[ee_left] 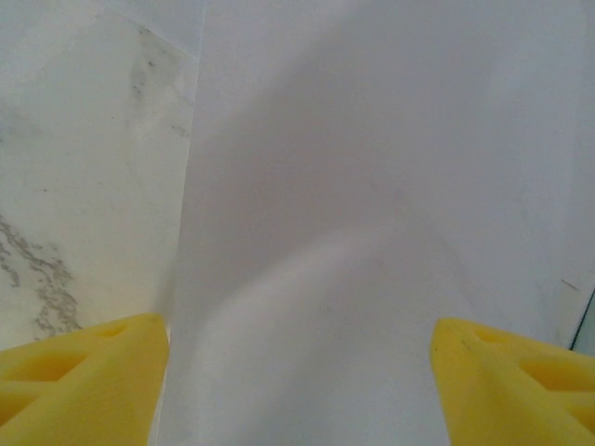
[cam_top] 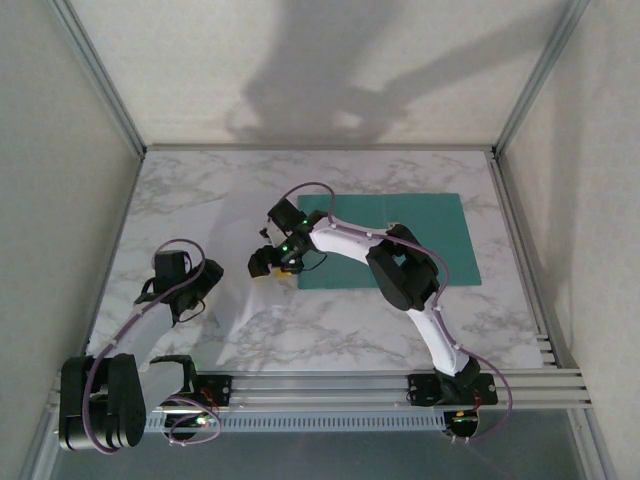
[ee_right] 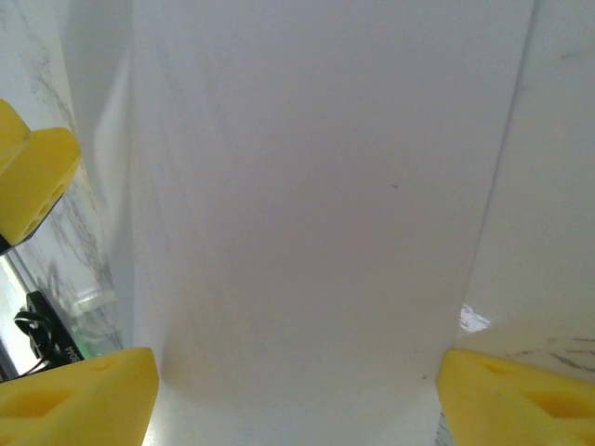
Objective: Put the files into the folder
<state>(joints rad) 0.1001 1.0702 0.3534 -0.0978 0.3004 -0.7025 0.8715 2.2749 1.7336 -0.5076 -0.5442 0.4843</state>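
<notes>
Barely begun: thin white paper files lie on grey-veined marble bench, apparently outside flat teal card folder. Left gripper and right gripper are spread wide over the paper, holding nothing.

The table is white marble threaded with grey veins. The files are plain white and unmarked (greyer where shadow falls). The folder is an even teal-green. The left pincer and the right pincer have bright yellow fingers. The right arm is white with black joints, and its cable is pale purple.
</notes>
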